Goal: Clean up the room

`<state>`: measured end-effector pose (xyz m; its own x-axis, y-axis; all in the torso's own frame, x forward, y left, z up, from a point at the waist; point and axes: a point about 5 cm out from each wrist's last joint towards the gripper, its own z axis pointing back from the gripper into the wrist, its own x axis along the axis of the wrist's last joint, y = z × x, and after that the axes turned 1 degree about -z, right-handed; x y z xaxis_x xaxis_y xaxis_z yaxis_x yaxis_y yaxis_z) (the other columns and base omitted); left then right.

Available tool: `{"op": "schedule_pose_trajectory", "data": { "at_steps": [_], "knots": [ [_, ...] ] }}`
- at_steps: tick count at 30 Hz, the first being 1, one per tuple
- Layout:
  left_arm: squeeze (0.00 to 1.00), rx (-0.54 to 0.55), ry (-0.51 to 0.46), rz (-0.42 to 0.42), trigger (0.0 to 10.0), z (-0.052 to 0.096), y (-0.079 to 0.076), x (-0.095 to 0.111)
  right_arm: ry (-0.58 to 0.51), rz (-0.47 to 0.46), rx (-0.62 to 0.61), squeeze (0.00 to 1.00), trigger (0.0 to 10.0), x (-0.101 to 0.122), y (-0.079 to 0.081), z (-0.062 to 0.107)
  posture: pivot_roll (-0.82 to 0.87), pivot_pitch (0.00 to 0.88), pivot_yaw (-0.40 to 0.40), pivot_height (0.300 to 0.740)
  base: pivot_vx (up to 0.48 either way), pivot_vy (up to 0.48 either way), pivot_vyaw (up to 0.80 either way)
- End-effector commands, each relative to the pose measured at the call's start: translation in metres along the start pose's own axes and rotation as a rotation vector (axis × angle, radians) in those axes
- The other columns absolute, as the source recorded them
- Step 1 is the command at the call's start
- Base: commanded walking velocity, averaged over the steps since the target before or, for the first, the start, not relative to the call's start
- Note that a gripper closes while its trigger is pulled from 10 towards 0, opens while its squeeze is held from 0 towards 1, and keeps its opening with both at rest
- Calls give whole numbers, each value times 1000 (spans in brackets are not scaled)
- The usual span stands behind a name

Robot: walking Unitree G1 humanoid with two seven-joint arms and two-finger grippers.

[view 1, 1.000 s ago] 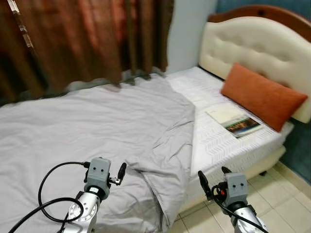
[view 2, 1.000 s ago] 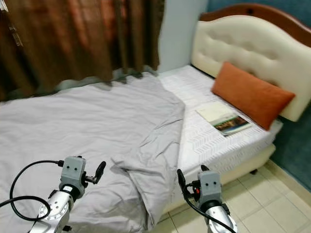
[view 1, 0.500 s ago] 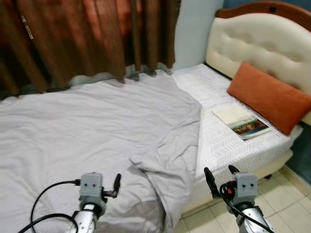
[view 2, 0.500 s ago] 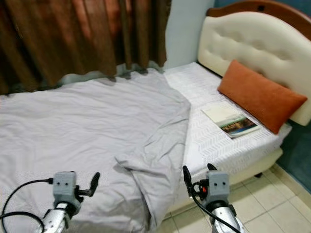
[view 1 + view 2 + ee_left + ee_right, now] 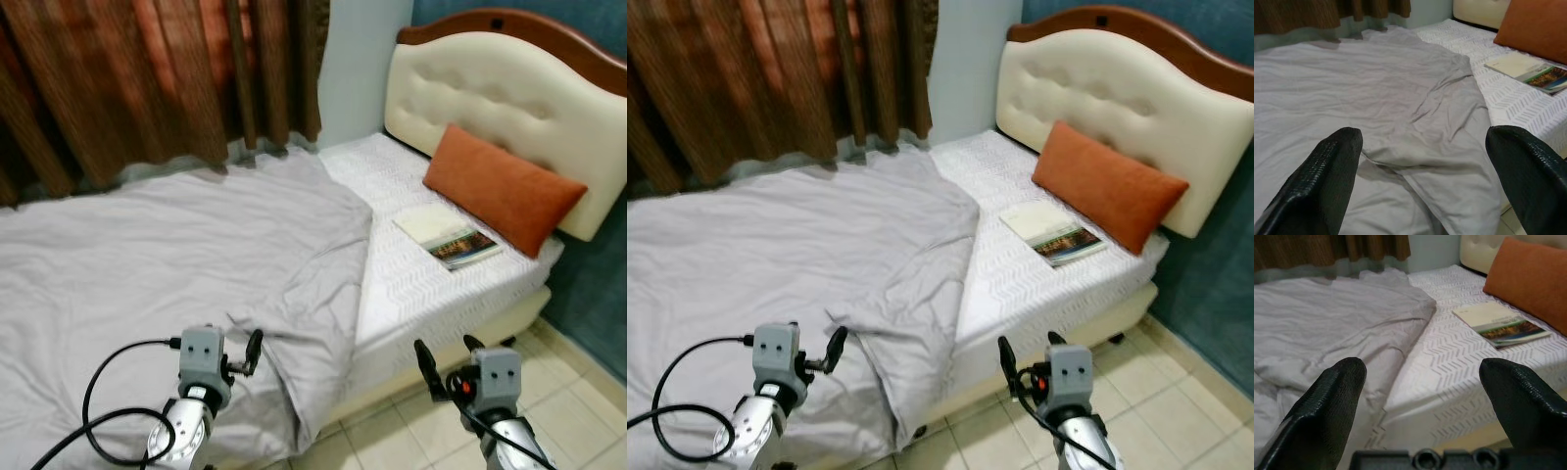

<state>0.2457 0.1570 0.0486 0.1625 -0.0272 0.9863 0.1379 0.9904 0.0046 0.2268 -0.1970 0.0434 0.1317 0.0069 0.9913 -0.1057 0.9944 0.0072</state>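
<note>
Across the bed (image 5: 460,294) a grey blanket (image 5: 176,255) covers the half away from the headboard (image 5: 490,93), its edge turned back in a fold that droops over the near side toward the tiled floor (image 5: 578,392); the patterned white sheet beside it lies bare. Brown curtains (image 5: 147,78) hang along the far side of the bed. Against the headboard leans an orange pillow (image 5: 502,186), and just in front of it, apart from the blanket's edge, a book (image 5: 448,235) lies flat on the sheet. Nearest the foot-side fold, the left gripper (image 5: 1420,171) hovers over the blanket with its fingers wide and empty; the right gripper (image 5: 1420,401) hangs over the bed's near edge, facing the book, fingers likewise wide and empty. Pulling the blanket toward the pillow would likely drag it over the book and bury it, so the book probably wants lifting first; the drooping fold could also slide off onto the floor if tugged carelessly.
</note>
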Motion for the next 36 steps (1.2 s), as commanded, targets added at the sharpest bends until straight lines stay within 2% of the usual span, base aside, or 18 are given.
{"op": "schedule_pose_trajectory", "data": {
  "at_steps": [1, 8, 24, 29, 36],
  "knots": [
    [0, 14, 15, -34, 10000, 1, 5, -3, -19, 3, 13, 0, 10000, 6, 4, -3, -45, 6, 18, 740, 352, -322, 0],
    [0, 36, 4, -46, 10000, -2, 11, 1, -16, 5, 24, 0, 10000, 7, 5, -3, -40, 10, 17, 740, 86, -46, 0],
    [0, 34, 14, -10, 10000, -9, 10, 4, -1, 12, 56, 0, 10000, 6, 9, -6, -42, 0, 18, 740, 361, 315, 0],
    [0, 29, 17, -33, 10000, -13, 9, 5, -1, 13, 58, 0, 10000, 6, 9, -7, -45, 0, 21, 740, 377, 298, 0],
    [0, -12, 33, -68, 10000, -17, 4, 5, 3, 13, 57, 0, 10000, 4, 9, -4, -55, 0, 28, 740, 477, 0, 0]
  ]
}}
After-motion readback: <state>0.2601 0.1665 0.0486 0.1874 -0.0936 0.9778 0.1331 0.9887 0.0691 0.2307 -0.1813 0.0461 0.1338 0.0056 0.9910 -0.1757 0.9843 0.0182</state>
